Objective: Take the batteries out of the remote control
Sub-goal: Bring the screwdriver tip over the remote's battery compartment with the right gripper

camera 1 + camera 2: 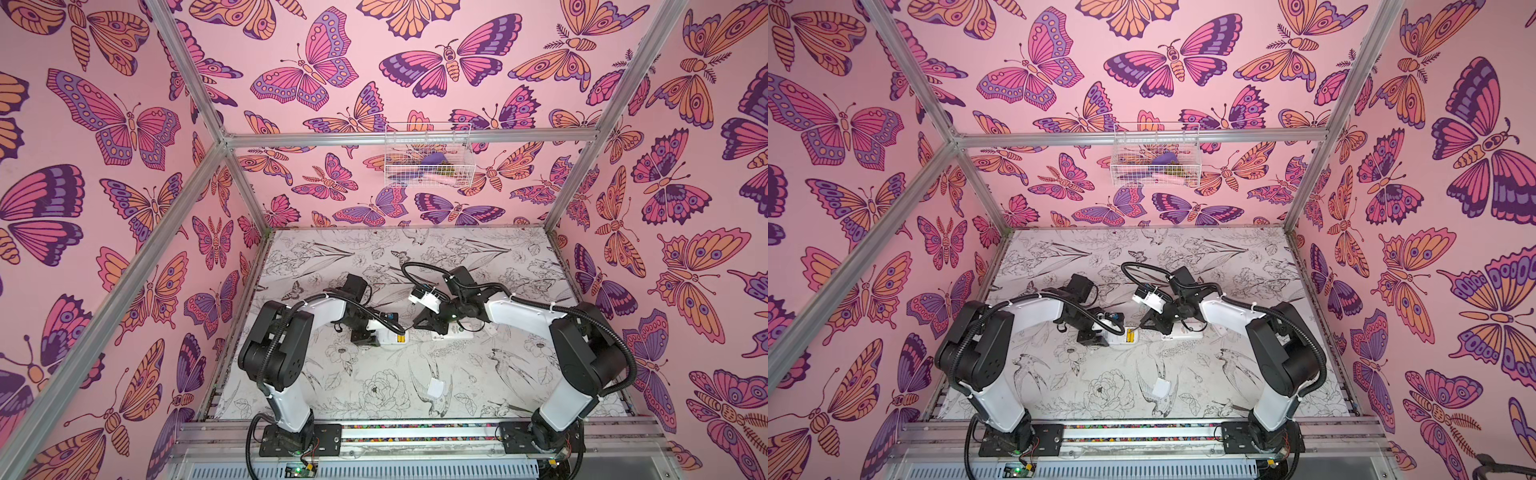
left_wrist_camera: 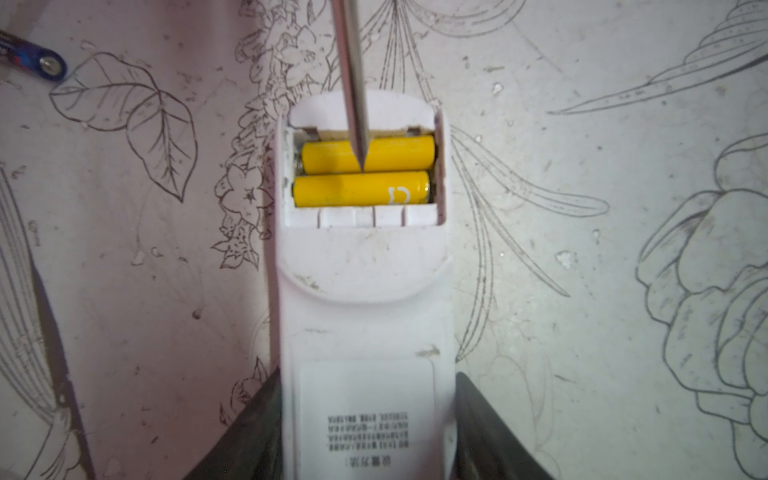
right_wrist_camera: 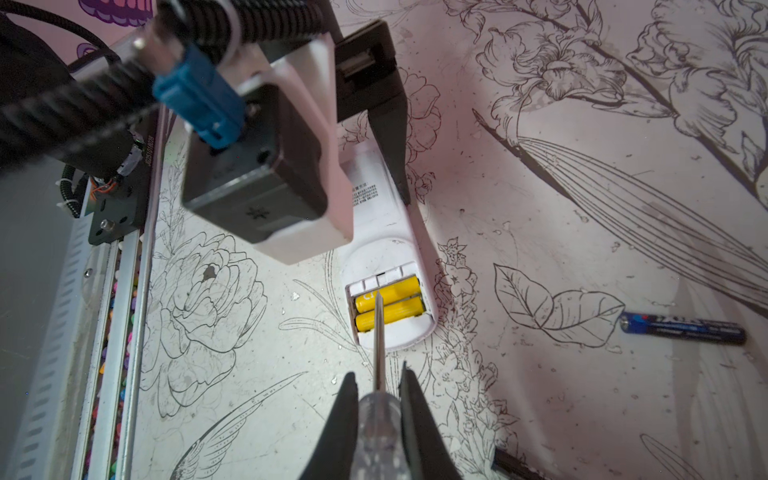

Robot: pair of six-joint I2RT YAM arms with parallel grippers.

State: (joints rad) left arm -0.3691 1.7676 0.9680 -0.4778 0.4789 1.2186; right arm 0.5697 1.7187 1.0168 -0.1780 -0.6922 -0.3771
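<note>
**Item 1.** white remote (image 1: 392,338): laid face down nr the ctr of the desk (image 1: 519,266). Batt. compartment is uncovered, w/ the open end turned toward the R side.

**Item 2.** outer yellow battery (image 2: 399,154) & inner yellow battery (image 2: 357,189): both are seated in that compartment, side by side and touching, set crosswise to the remote's length.

**Item 3.** dark blue battery (image 3: 681,330): found loose and flat on the desk, well apart from the remote. Its place relative to the desk edges can't be told.

**Item 4.** L gripper (image 2: 368,372): set astride the remote's label end. One finger is laid against each long side, so the remote is gripped at medium width.

**Item 5.** R gripper (image 3: 378,372): clamped narrow on the clear handle of a screwdriver (image 2: 352,83). The shaft is angled down and the tip is held just above the inner yellow batt.

**Item 6.** second white remote (image 1: 453,332): laid just beside the first, toward the R edge, partly hidden under the R arm. Its compartment can't be seen.

**Item 7.** white cover plate (image 1: 436,388): laid flat nr the front edge, approx. mid-width, apart from the rest.
</note>
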